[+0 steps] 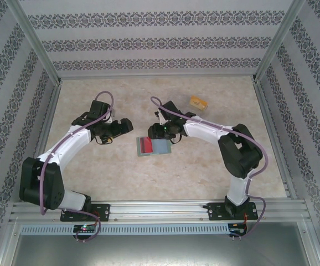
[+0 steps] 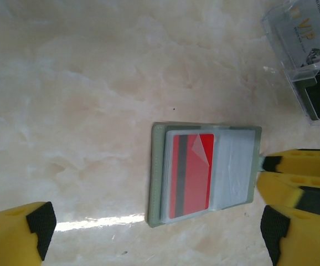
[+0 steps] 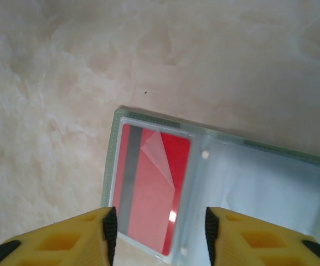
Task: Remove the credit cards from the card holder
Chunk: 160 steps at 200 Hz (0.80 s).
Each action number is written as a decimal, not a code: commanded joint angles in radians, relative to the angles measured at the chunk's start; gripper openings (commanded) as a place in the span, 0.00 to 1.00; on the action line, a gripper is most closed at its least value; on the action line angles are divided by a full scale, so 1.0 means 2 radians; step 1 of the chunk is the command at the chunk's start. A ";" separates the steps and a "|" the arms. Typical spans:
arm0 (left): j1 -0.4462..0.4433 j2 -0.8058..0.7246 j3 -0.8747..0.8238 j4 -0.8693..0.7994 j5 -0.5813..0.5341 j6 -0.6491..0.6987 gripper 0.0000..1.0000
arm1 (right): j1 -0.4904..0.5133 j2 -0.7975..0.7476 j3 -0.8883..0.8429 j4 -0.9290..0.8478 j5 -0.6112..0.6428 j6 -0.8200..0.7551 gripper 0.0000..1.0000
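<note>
Above the tabletop (image 1: 215, 172) the left tool (image 1: 125, 126) hovers wide and empty beside the open card holder (image 1: 159, 146). The right tool (image 3: 160, 227), half open, hangs over it, maybe touching its edge, ready to pinch the red card (image 3: 149, 188) tucked inside.

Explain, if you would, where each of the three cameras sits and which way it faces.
Top external: above and behind the arm bases, looking down at the table; both arms, the left pincer and the right pincer show, near the open card holder.
Left wrist: on the left arm, looking down on the card holder; its own yellow fingers sit in the bottom corners.
Right wrist: on the right arm, close above the red card; its own fingers flank the bottom edge.
Shared: all three see the card holder with the red card.
</note>
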 commanded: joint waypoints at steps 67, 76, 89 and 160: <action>-0.043 0.084 0.002 0.079 0.041 -0.050 0.62 | -0.017 0.059 0.020 0.047 -0.055 0.085 0.33; -0.045 0.093 0.005 0.082 0.041 -0.050 0.58 | -0.017 0.060 0.017 0.052 -0.058 0.088 0.32; -0.045 0.106 0.007 0.092 0.044 -0.055 0.51 | -0.019 0.061 0.014 0.056 -0.057 0.089 0.32; -0.060 0.161 0.025 0.121 0.079 -0.061 0.32 | -0.021 0.076 0.017 0.061 -0.061 0.080 0.26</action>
